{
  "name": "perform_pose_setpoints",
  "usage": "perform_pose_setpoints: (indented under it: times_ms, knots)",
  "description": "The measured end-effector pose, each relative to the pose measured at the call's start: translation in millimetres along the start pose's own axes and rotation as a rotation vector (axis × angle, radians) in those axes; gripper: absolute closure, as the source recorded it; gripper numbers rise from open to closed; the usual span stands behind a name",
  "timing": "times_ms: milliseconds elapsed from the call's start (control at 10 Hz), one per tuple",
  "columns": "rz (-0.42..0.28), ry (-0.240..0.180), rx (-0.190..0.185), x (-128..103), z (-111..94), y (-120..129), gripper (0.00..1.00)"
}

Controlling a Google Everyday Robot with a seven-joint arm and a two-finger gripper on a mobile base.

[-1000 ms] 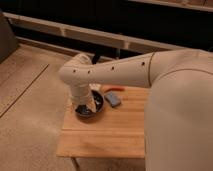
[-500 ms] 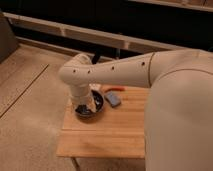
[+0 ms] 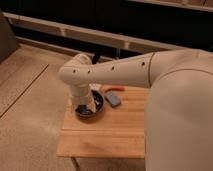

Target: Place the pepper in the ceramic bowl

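Reaching in from the right edge of the tabletop [image 3: 110, 135] and bending wrist-down over the bowl [image 3: 90, 115], sitting near the far left corner. Keeping the pincer [image 3: 86, 104] well above the bowl's rim, jaws spread wide and gripping nothing. Holding the same pose as a second ago: not shifting the arm, not closing the jaws, not disturbing anything on the wood. Leaving the pepper [image 3: 115, 89] lying flat near the far edge, outside the bowl, just behind the blue block [image 3: 112, 99] and apart from the pincer.

Meaning, for the task, no progress in this stretch: still waiting on the pick-up itself, with the drop into the bowl coming only after that. Judging the next move as moving clear of the bowl, swinging right toward the far edge, and coming down on the slim pepper without nudging the block beside it. Risking, most likely, pinching too high and rolling the pepper off the far edge.
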Motion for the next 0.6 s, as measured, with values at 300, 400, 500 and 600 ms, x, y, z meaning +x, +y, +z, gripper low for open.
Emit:
perform_pose_setpoints:
  times_ms: [300,400,500,600]
  knots:
    - [0.0,-0.001,0.0,0.0,-0.3,0.0,0.35]
    - [0.0,-0.002,-0.001,-0.3,-1.4,0.2,0.35]
    - [0.0,-0.003,0.0,-0.3,-1.2,0.0,0.35]
    - [-0.002,-0.005,0.001,-0.7,-1.4,0.2,0.35]
